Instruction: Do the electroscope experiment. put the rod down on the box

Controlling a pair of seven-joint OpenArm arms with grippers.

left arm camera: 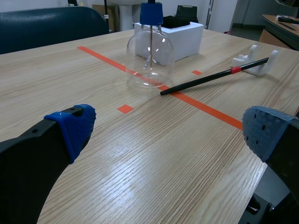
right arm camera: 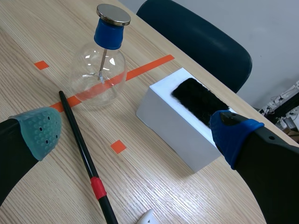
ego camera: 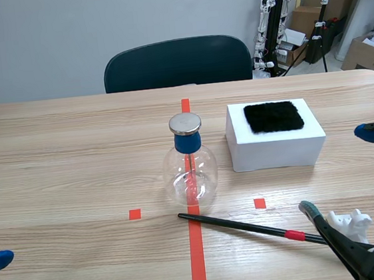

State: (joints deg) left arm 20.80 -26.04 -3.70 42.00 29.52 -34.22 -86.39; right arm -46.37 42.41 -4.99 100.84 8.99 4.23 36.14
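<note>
The black rod [ego camera: 250, 227] with a red band lies on the table in front of the glass flask electroscope [ego camera: 190, 166], its handle end resting on a small white stand [ego camera: 351, 224]. The white box [ego camera: 275, 152] with a black fur patch [ego camera: 273, 116] stands right of the flask. My right gripper [ego camera: 343, 170] is open above the rod's handle end, near the box. From the right wrist, the rod [right arm camera: 81, 144] lies under and between its fingers, the box [right arm camera: 173, 126] ahead. My left gripper [left arm camera: 169, 128] is open, far from the rod [left arm camera: 210, 78] and flask [left arm camera: 150, 56].
A dark chair [ego camera: 177, 62] stands behind the table's far edge. Cardboard boxes and tripods [ego camera: 307, 13] fill the back right corner. Orange-red tape marks run down the table's middle. The table's right edge is close to the right arm.
</note>
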